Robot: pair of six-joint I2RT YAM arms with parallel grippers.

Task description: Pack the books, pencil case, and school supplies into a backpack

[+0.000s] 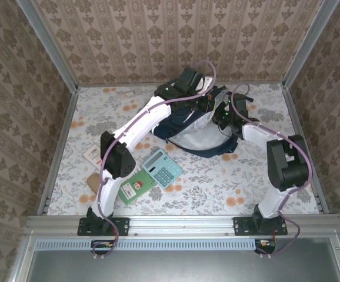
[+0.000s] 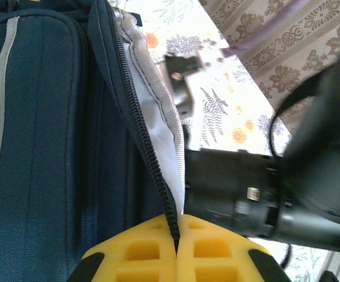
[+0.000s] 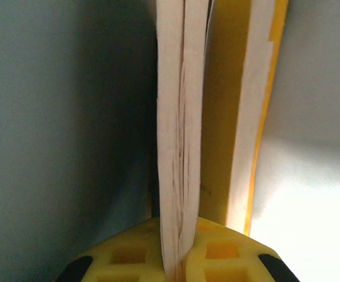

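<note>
The left end effector (image 2: 176,238) is clamped shut on the zipper edge (image 2: 152,170) of the navy backpack (image 2: 40,147), which lies at the far middle of the counter (image 1: 217,182). The right end effector (image 3: 179,258) grips a pale-edged book (image 3: 179,117) inside the grey-lined backpack, just beside an orange-yellow book (image 3: 229,117). The light blue calculator (image 1: 162,167) and the green book (image 1: 136,187) lie on the near counter, touching.
</note>
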